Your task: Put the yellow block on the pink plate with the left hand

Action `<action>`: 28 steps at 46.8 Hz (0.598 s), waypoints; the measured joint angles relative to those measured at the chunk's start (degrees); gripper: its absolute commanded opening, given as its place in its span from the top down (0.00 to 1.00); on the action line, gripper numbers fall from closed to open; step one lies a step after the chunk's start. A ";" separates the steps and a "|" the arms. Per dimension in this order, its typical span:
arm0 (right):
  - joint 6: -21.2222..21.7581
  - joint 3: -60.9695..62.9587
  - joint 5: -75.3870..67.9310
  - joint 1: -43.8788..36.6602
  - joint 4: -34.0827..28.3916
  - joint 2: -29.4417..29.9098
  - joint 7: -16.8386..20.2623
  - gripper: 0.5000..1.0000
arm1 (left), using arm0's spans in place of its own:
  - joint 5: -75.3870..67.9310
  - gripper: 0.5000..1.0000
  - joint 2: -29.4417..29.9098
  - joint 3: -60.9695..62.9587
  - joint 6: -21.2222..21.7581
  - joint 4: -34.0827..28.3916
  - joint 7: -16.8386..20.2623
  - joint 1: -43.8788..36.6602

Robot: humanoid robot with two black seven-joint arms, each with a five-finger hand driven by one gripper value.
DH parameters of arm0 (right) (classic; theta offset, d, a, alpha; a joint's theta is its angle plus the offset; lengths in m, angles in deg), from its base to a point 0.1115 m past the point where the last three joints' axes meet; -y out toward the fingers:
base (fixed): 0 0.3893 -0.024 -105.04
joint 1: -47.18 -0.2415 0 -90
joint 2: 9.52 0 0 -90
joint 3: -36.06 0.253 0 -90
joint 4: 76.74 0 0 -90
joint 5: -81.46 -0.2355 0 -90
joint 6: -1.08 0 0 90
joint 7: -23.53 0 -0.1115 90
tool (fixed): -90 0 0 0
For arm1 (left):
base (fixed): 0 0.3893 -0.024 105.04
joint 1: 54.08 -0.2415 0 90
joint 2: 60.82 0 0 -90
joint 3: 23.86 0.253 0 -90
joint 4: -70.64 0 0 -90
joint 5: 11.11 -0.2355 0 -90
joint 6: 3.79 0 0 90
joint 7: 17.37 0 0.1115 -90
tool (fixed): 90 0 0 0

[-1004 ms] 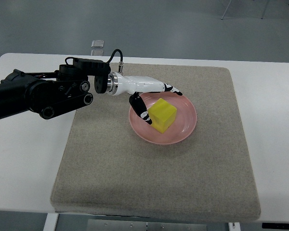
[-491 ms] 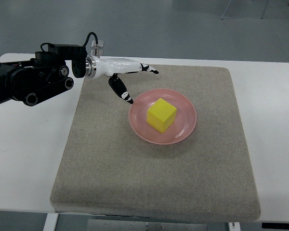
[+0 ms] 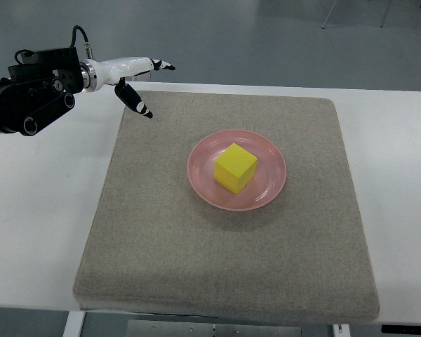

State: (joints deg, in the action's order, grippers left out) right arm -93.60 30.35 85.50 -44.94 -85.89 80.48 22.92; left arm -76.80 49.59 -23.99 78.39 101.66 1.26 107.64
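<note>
Above the far left corner of the grey mat (image 3: 224,232), the left hand (image 3: 135,78) hangs with fingers spread wide, holding nothing, well apart from the yellow block (image 3: 235,168) on the pink plate (image 3: 270,186).

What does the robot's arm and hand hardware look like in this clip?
Only the left arm shows: black, bulky links with round joint caps and a thin black cable looping over the wrist. A silver metal collar joins it to the left hand, which is glossy white and slender, with black fingertips.

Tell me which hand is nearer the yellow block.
Left. The left hand hangs open above the mat's far-left corner, well clear of the block on the plate. The right hand is out of view.
</note>
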 measured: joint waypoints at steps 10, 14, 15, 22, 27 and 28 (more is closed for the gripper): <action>-0.01 0.00 0.00 -0.02 -0.01 0.00 0.00 0.15 | 9.68 0.02 -0.38 -0.27 0.36 -5.15 -0.19 -0.42; -0.01 0.00 0.00 -0.02 0.00 0.00 0.00 0.15 | 16.97 0.02 -0.45 -0.28 0.51 -7.56 -0.26 -1.10; -0.01 0.00 0.00 0.00 0.00 0.00 0.00 0.15 | 18.56 0.02 -0.48 -0.28 0.61 -8.04 -0.26 -1.34; -0.02 0.00 0.00 -0.03 0.00 0.00 0.00 0.15 | 28.78 0.02 -1.60 -0.28 4.81 -10.33 -0.26 -3.23; -0.02 0.00 0.00 -0.02 0.00 0.00 0.00 0.15 | 35.42 0.02 -2.16 -0.36 7.12 -10.62 -0.26 -3.91; -0.02 0.00 0.00 -0.02 0.00 0.00 -0.01 0.15 | 37.00 0.02 -2.23 -0.42 7.22 -10.61 -0.26 -3.93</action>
State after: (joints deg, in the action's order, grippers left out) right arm -93.62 30.35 85.51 -44.95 -85.89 80.48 22.91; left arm -39.81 47.35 -24.41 85.61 91.05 1.00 103.71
